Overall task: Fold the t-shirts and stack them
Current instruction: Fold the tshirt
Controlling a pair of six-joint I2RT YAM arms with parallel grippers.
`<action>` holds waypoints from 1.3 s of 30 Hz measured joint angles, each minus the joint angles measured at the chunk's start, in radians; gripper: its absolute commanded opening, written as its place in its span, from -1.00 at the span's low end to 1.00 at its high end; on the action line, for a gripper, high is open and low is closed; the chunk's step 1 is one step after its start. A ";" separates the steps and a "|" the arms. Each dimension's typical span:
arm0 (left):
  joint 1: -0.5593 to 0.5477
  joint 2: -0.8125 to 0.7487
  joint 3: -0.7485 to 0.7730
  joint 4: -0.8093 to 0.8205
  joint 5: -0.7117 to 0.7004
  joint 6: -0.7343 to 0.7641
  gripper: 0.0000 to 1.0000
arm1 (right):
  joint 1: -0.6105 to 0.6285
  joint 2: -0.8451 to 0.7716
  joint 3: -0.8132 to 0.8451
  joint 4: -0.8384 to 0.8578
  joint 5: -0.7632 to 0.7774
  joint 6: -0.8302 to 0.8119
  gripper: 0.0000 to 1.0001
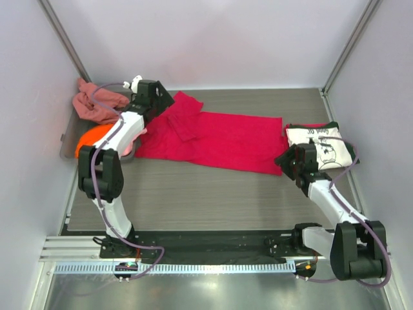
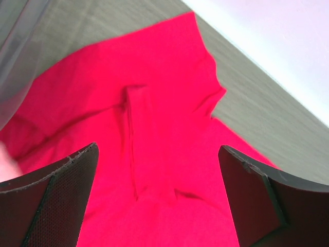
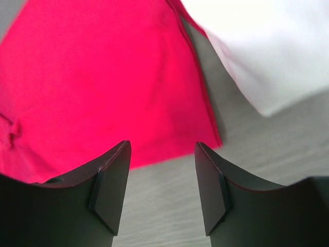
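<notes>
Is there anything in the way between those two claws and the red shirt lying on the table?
Nothing visible. The left fingers and right fingers hang open just above the two ends of the red shirt, with nothing between. The cream shirt lies off to the right.

White-black arms (image 1: 126,129), purple cables (image 1: 94,98)

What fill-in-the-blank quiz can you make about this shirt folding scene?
1. The t-shirt spread flat on the table is ____.
2. The cream t-shirt lies on the robot's ____ side.
3. The left gripper hangs above the spread t-shirt with jaws ____.
Missing words: red, right, open.
</notes>
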 measured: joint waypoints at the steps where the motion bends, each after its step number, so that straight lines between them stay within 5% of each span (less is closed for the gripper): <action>1: 0.000 -0.029 -0.027 -0.003 0.005 -0.002 0.99 | 0.005 -0.021 -0.032 0.000 0.003 0.014 0.16; 10: 0.126 -0.378 -0.435 0.129 0.161 -0.164 0.90 | 0.010 -0.040 -0.136 0.021 0.053 0.089 0.00; 18: 0.138 -0.515 -0.599 0.080 0.199 -0.185 0.90 | 0.010 0.120 -0.100 0.061 0.056 0.137 -0.10; 24: 0.135 -0.760 -0.764 0.045 0.139 -0.232 0.84 | 0.010 0.193 -0.064 0.075 0.069 0.138 -0.98; 39: 0.002 -0.829 -1.018 0.048 -0.027 -0.355 0.41 | -0.175 -0.050 -0.082 -0.085 0.141 0.024 -0.98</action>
